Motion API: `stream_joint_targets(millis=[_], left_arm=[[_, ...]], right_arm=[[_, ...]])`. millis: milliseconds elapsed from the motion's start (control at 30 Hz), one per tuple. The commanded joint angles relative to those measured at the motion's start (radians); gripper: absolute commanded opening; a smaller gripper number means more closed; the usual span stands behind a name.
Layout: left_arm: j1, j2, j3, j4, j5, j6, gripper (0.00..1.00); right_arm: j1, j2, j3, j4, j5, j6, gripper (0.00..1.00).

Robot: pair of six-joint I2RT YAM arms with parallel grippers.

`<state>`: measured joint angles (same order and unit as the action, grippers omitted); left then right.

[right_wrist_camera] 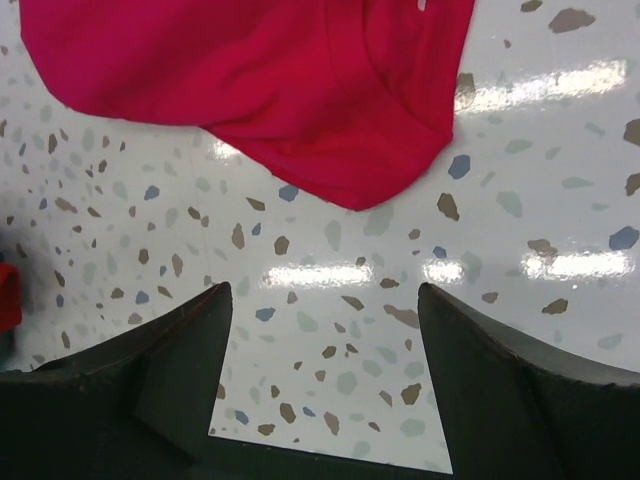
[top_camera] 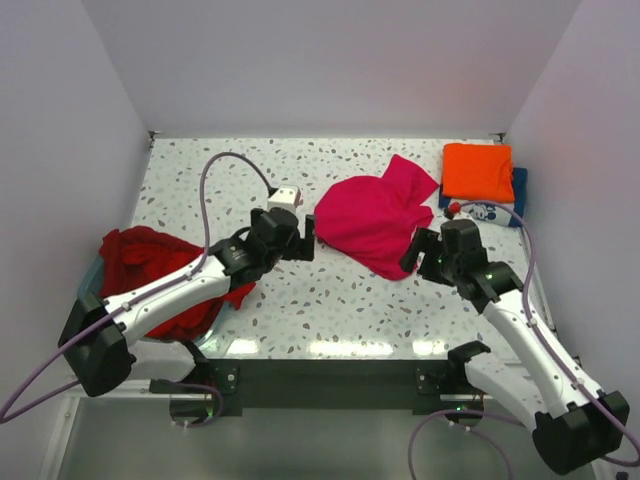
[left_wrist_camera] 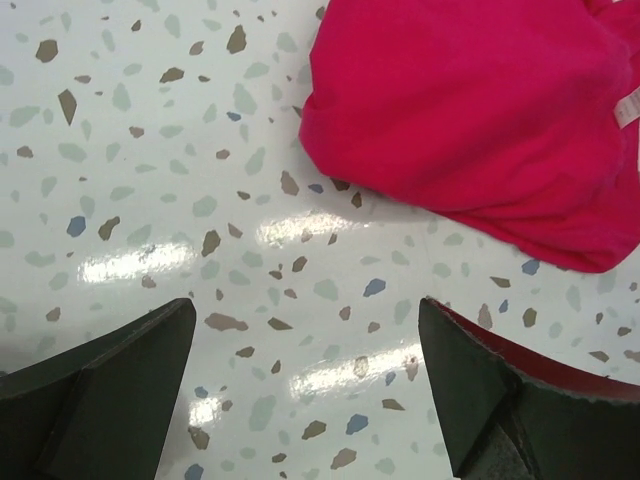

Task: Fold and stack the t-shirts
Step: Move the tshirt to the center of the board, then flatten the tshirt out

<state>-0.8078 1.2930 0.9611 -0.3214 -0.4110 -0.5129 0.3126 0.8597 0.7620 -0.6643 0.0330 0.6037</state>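
Observation:
A magenta-pink t-shirt (top_camera: 375, 215) lies crumpled at the middle of the table; it also shows in the left wrist view (left_wrist_camera: 480, 110) and the right wrist view (right_wrist_camera: 260, 80). My left gripper (top_camera: 308, 240) is open and empty just left of its edge. My right gripper (top_camera: 412, 255) is open and empty at its near right corner. An orange folded shirt (top_camera: 478, 171) lies on a navy blue shirt with white print (top_camera: 500, 210) at the back right. Dark red shirts (top_camera: 150, 270) are heaped at the left.
A pale blue tub (top_camera: 92, 285) holds the dark red heap at the left edge, partly under my left arm. White walls close the table on three sides.

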Motion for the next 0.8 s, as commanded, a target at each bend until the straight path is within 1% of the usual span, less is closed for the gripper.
stream_joint_targets(millis=[0,33,100,267,500,633,733,767], left_arm=[[-0.001,-0.058,-0.056,0.021,-0.046,-0.022,0.98],[-0.002,-0.089,-0.068,0.022,-0.045,-0.024,0.98],[-0.002,-0.135,-0.099,0.018,-0.046,-0.026,0.98],[-0.002,-0.218,-0.119,-0.041,-0.061,-0.045,0.99],[-0.001,-0.365,-0.139,-0.122,-0.06,-0.078,1.0],[0.001,-0.385,-0.139,-0.192,-0.068,-0.098,1.0],[0.001,-0.417,-0.124,-0.28,-0.08,-0.137,1.0],[0.001,-0.431,-0.118,-0.295,-0.08,-0.145,1.0]], right_arm=[[0.084,0.034,-0.012,0.042,0.102,0.073,0.78],[0.124,0.054,-0.015,0.048,0.132,0.093,0.78],[0.146,0.114,-0.027,0.066,0.143,0.111,0.77],[0.155,0.194,-0.061,0.137,0.198,0.145,0.75],[0.174,0.314,-0.035,0.19,0.251,0.145,0.71],[0.177,0.38,-0.009,0.206,0.283,0.136,0.68],[0.178,0.429,0.0,0.219,0.294,0.136,0.62],[0.18,0.44,-0.001,0.229,0.297,0.136,0.58]])
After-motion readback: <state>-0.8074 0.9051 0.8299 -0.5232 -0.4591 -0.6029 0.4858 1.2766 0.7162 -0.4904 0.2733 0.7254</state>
